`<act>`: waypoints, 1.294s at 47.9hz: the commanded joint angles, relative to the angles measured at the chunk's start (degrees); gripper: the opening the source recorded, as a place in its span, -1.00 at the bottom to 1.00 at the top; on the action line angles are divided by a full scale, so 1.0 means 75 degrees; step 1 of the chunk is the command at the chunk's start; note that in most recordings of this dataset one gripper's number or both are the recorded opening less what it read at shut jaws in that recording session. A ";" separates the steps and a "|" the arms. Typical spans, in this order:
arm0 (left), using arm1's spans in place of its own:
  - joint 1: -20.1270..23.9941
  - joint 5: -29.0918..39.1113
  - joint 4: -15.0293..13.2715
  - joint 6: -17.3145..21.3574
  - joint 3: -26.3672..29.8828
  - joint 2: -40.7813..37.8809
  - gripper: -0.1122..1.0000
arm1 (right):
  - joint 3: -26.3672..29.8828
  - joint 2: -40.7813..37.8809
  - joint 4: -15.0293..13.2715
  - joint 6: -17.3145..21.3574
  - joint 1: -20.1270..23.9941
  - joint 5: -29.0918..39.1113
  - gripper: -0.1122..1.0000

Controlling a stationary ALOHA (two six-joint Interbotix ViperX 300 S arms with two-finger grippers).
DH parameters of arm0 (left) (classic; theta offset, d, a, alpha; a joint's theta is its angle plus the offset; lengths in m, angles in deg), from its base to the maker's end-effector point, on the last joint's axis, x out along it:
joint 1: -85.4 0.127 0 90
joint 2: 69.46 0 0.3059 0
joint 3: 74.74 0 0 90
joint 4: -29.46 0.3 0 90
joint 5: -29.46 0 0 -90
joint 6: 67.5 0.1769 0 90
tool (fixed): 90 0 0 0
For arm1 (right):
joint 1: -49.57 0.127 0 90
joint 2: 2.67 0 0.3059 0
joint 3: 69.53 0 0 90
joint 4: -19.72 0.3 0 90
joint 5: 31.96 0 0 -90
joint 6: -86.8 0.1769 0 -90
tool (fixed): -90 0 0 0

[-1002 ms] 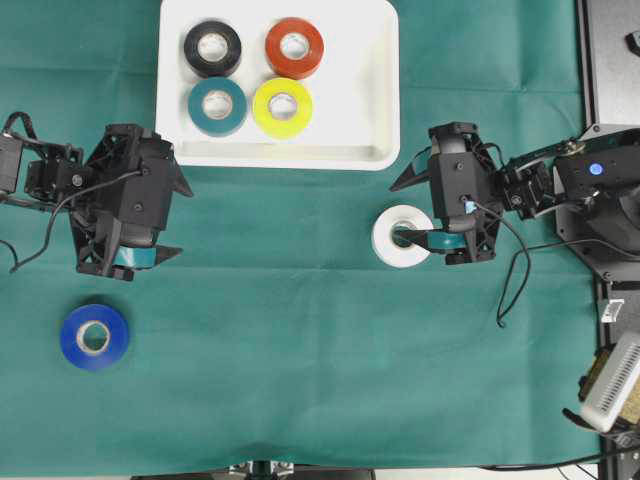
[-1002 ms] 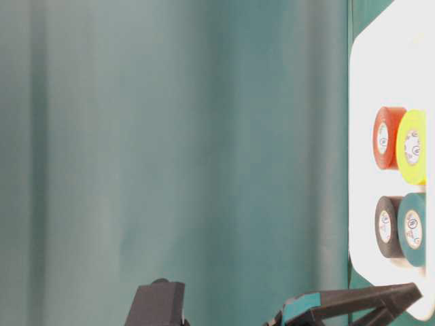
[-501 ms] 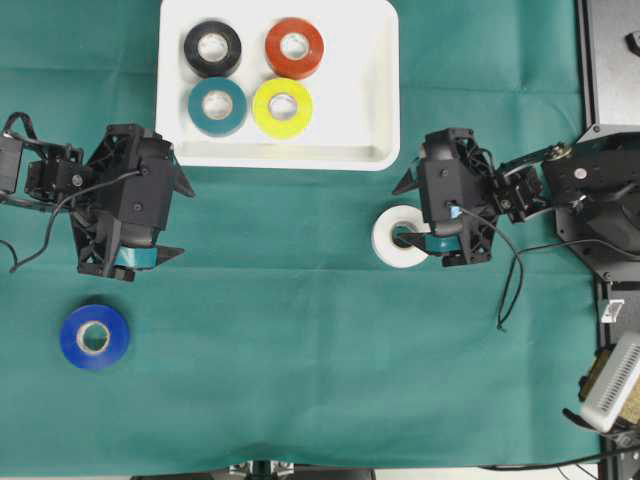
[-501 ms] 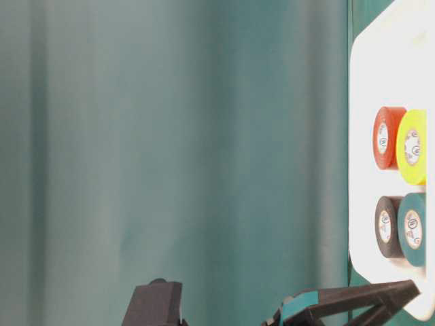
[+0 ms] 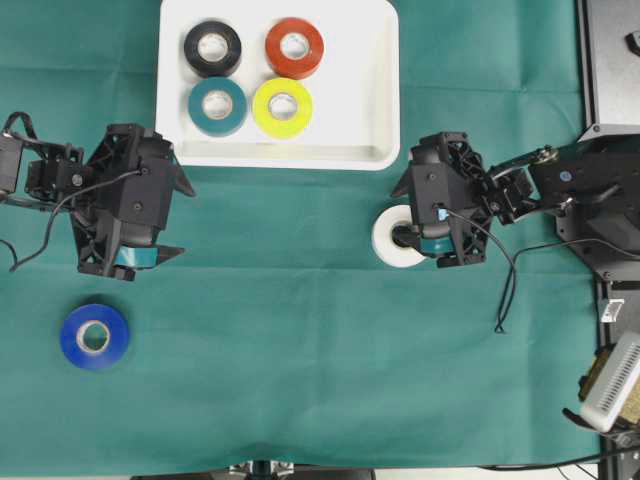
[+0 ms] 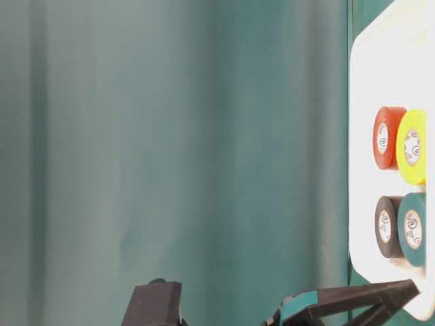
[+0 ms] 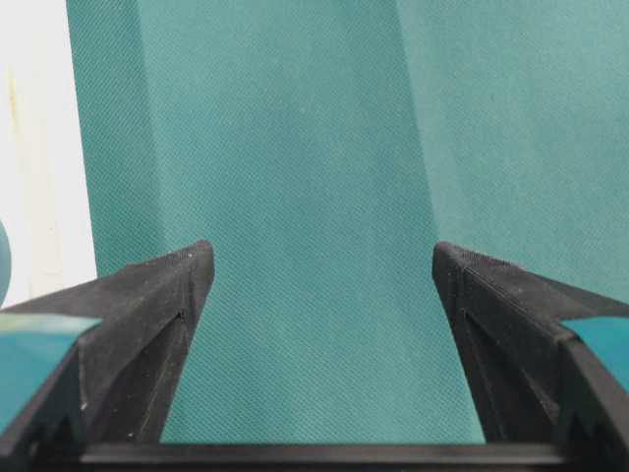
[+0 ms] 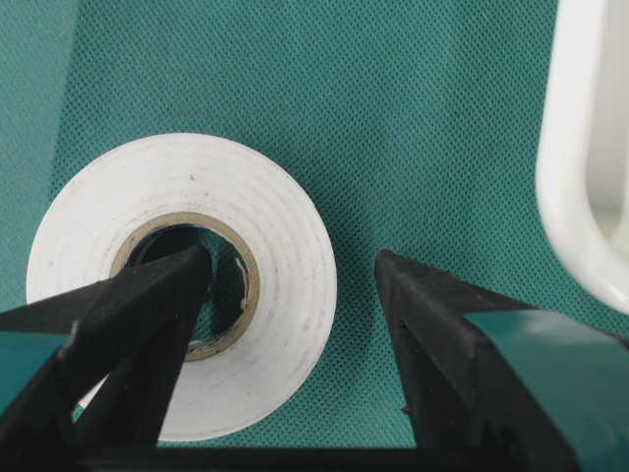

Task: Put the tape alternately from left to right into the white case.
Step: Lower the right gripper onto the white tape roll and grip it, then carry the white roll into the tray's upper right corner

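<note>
Green cloth covered the bench (image 5: 300, 380); the white case (image 5: 375, 90) held four rolls. Blue roll (image 5: 94, 337) lay untouched. Right claw (image 8: 285, 295) straddled the white roll (image 5: 392, 240), unclenched. Left claw (image 7: 319, 295) gaped, empty

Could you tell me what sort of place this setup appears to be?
Probably a robotics lab bench for manipulation trials: two arms with a left gripper and a right gripper over a green cloth, sorting tape rolls into a white case, with electronics at the table edge.
</note>
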 commanded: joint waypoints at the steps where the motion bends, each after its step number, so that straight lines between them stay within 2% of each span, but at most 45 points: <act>1: -0.0023 -0.0059 -0.0012 0.0000 0.0070 0.0082 0.19 | 0.0129 0.0070 0.0012 -0.0012 0.0012 -0.0012 0.50; 5: -0.0023 -0.0059 -0.0012 0.0000 0.0070 0.0082 0.19 | 0.0141 0.0059 0.0012 -0.0012 0.0023 0.0012 0.48; 8: -0.0023 -0.0059 -0.0012 0.0000 0.0070 0.0094 0.19 | 0.0152 0.0059 0.0012 -0.0012 0.0023 0.0023 0.36; 16: -0.0023 -0.0059 -0.0012 0.0000 0.0059 0.0082 0.19 | 0.0152 0.0070 0.0012 -0.0023 0.0012 0.0023 -0.39; 31: -0.0023 -0.0070 -0.0012 0.0000 0.0023 0.0082 0.19 | 0.0199 0.0316 0.0023 0.0000 0.0023 0.0023 -0.40; 43: -0.0023 -0.0070 -0.0012 0.0000 0.0035 0.0082 0.19 | 0.0562 0.0961 0.0012 -0.0035 0.0012 0.0141 -0.40; 62: -0.0023 -0.0141 -0.0012 0.0000 0.0023 0.0082 0.19 | 0.1277 0.1312 -0.0023 -0.0035 -0.0199 0.1898 -0.40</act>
